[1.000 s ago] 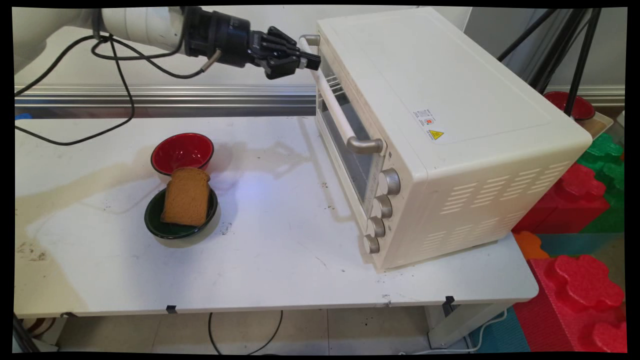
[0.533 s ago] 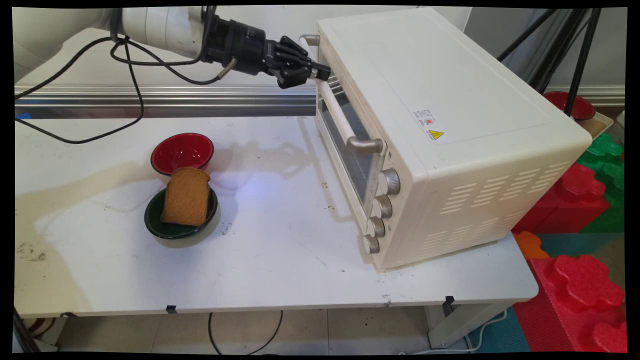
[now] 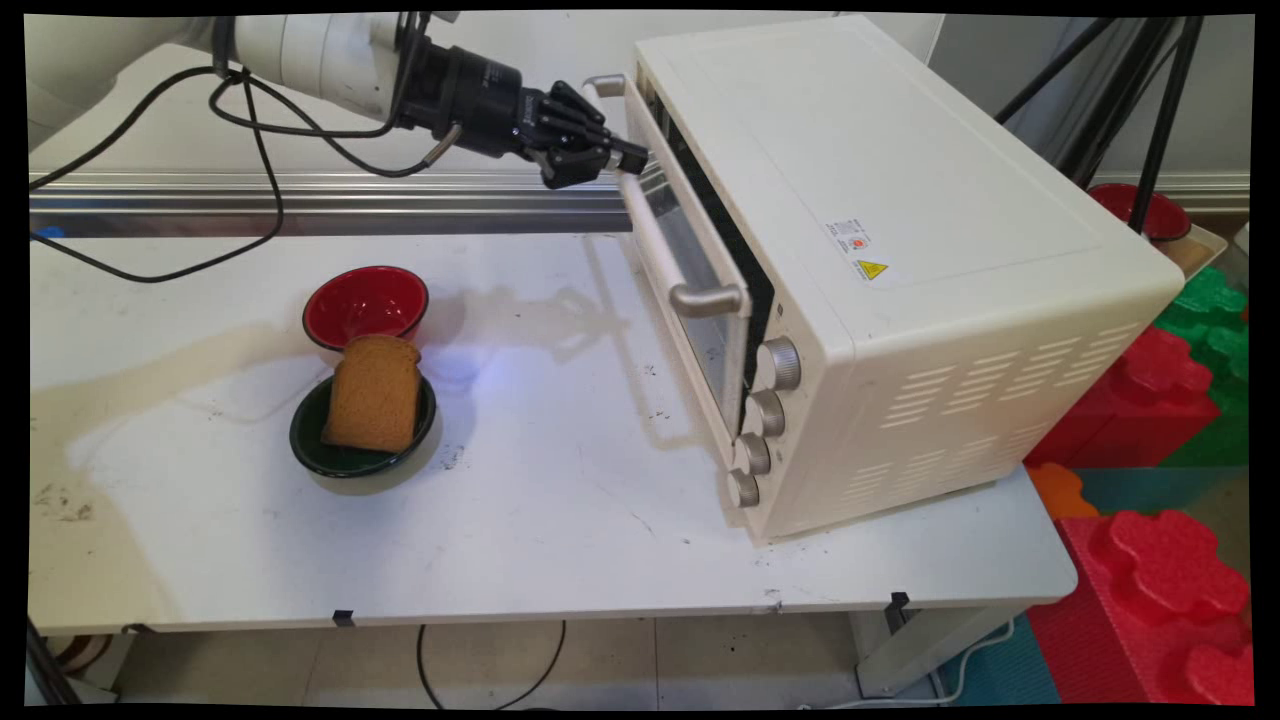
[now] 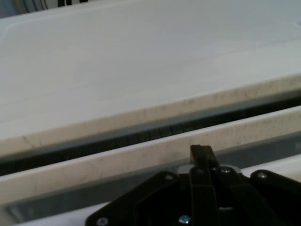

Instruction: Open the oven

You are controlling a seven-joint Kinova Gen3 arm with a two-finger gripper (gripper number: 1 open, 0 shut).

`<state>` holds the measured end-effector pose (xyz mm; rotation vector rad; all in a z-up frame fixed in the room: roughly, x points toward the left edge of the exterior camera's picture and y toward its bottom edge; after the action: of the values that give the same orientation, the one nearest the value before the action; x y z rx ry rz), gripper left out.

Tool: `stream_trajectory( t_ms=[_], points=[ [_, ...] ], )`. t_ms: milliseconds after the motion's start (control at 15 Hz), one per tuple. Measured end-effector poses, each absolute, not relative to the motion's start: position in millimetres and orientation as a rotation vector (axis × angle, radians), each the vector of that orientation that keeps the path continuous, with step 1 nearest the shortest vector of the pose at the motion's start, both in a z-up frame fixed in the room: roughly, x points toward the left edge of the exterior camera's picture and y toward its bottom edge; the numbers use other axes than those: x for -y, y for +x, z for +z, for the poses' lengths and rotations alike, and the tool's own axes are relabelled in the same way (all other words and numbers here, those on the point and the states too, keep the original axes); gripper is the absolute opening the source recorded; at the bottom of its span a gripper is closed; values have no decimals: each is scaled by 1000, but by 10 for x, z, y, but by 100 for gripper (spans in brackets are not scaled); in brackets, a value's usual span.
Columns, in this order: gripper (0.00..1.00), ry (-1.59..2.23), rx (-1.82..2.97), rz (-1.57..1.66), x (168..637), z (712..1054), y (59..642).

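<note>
A cream toaster oven (image 3: 900, 200) stands at the table's right. Its glass door (image 3: 700, 270) is tilted a little open at the top, with a dark gap behind it. My gripper (image 3: 635, 155) is shut, its tips against the upper end of the door's white bar handle (image 3: 650, 240). In the hand view the closed fingertips (image 4: 202, 153) lie against the door's top edge (image 4: 117, 160), with the dark gap (image 4: 141, 136) and the oven's top (image 4: 141, 61) beyond. Nothing shows between the fingers.
A slice of brown bread (image 3: 372, 392) leans in a dark green bowl (image 3: 310, 445), with a red bowl (image 3: 365, 303) just behind it, at the table's left middle. Several knobs (image 3: 765, 410) line the oven's front. Red and green foam blocks (image 3: 1150, 560) lie to the right of the table.
My gripper dropped a little by the upper end of the handle. The door, shut before, now stands ajar at its top.
</note>
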<state>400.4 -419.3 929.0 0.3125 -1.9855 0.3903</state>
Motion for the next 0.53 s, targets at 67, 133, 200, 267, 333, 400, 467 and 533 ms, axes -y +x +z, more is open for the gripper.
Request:
stream_trajectory(
  t_ms=[67,133,200,267,333,400,467,533],
  points=[
    [0,309,1995,388,4176,9290,4031],
    [0,305,2003,385,4161,9291,4053],
    [0,301,2011,383,4148,9294,4072],
    [0,297,2018,382,4133,9296,4091],
    [0,291,2028,379,4108,9299,4122],
    [0,287,2035,378,4091,9300,4144],
    [0,281,2047,375,4069,9299,4173],
    [0,278,2057,372,4045,9297,4204]
  ],
)
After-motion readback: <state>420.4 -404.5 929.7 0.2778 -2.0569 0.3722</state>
